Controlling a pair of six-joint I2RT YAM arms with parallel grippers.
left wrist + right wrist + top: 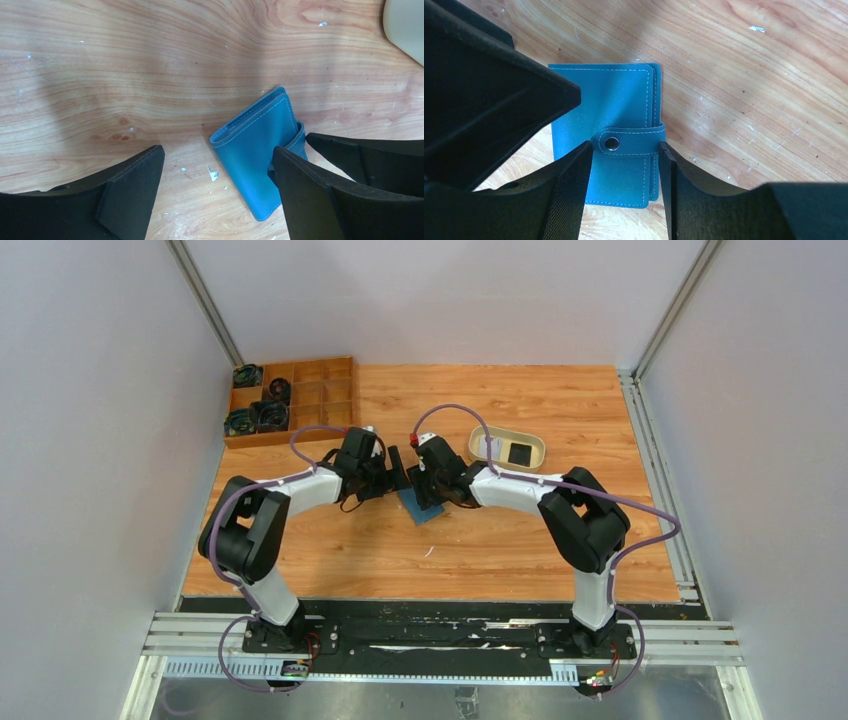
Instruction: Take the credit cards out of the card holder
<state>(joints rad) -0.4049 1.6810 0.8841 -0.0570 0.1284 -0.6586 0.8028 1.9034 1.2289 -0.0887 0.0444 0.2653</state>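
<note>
Now: closed card holder [604, 100], long axis diagonal; left gripper [217, 150] wide; right gripper [625, 144] straddles strap [644, 134], grip unclear.

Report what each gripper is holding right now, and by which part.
The left gripper is open and holds nothing. The right gripper straddles the snap strap of the closed teal card holder. Whether it pinches the strap cannot be told.

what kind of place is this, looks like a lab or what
Most likely a robotics lab test cell: two robot arms bolted to a rail at the near edge, plain grey panels walling in the wooden table, and a compartment tray at the far corner.
</note>
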